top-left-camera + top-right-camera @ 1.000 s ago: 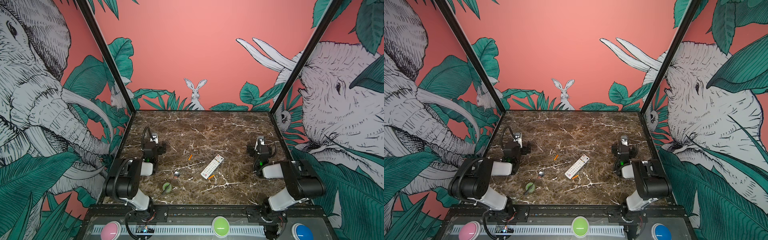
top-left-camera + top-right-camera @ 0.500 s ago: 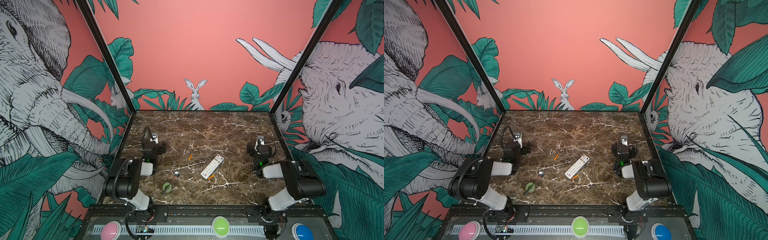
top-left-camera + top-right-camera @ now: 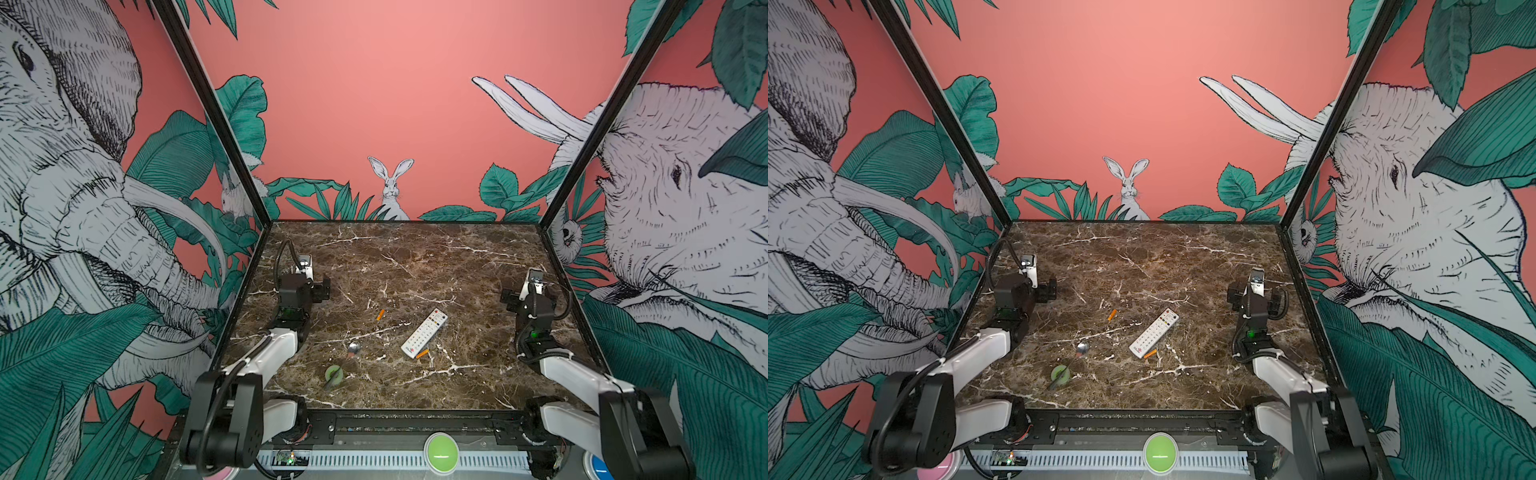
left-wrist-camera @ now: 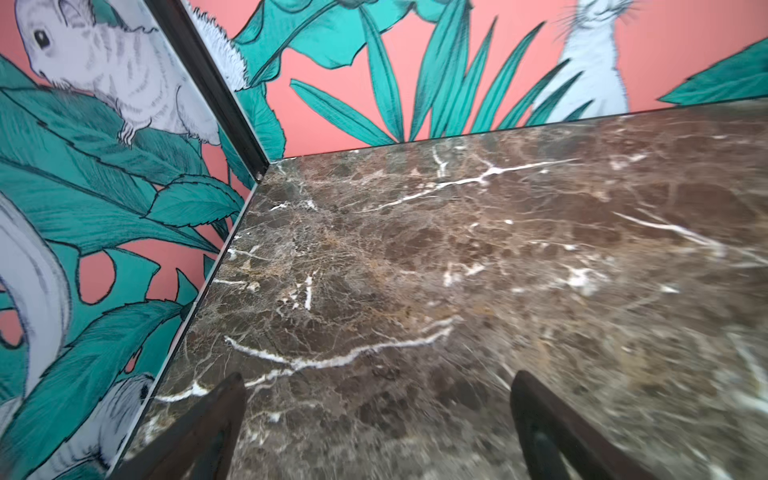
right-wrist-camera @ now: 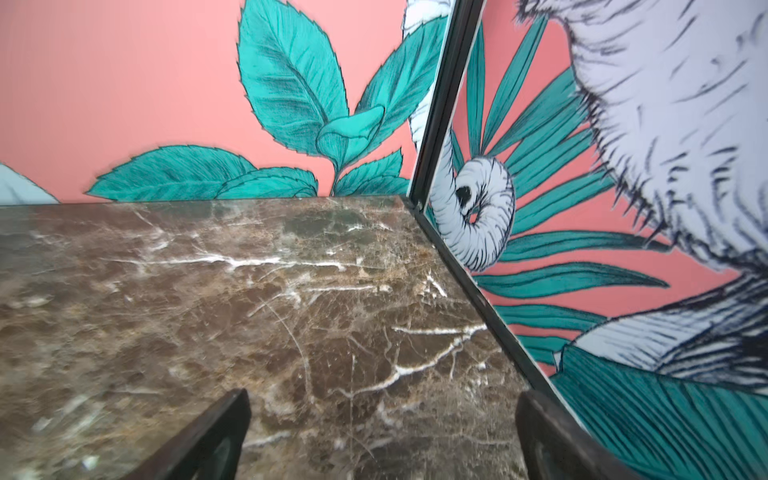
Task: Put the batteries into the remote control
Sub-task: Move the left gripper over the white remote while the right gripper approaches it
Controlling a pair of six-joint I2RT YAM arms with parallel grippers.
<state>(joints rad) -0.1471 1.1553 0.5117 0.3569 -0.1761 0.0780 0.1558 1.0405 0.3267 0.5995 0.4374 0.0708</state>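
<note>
Top view: remote control (image 3: 1153,333) apart from right tool (image 3: 1257,296).

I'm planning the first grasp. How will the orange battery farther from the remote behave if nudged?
The lone battery is a slim cylinder lying on its side, so it will probably roll if nudged across its length. The marble table looks smooth, so it may also skid. Being tiny, it is likely light and easy to knock away.
</note>
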